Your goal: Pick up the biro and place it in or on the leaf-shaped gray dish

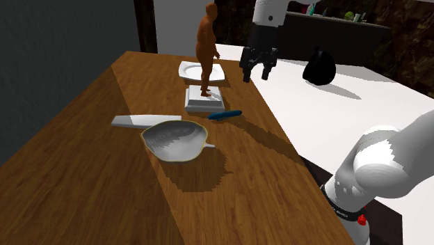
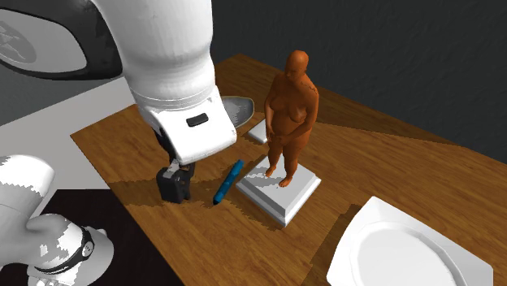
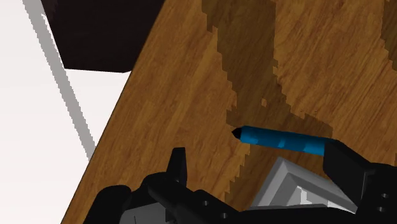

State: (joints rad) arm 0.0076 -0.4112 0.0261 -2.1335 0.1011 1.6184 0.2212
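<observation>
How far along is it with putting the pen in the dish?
Nothing is finished: the blue pen lies on the wooden table beside the figurine's white base, and the leaf-shaped dish is empty. In hand: the open tool hangs above the table, near the pen but not touching it. Left: grasp, lift, carry to the dish, release.

One each: biro (image 1: 224, 115), leaf-shaped dish (image 1: 175, 141), orange figurine (image 1: 206, 49), white plate (image 1: 189, 69), flat bar (image 1: 135, 121).
</observation>
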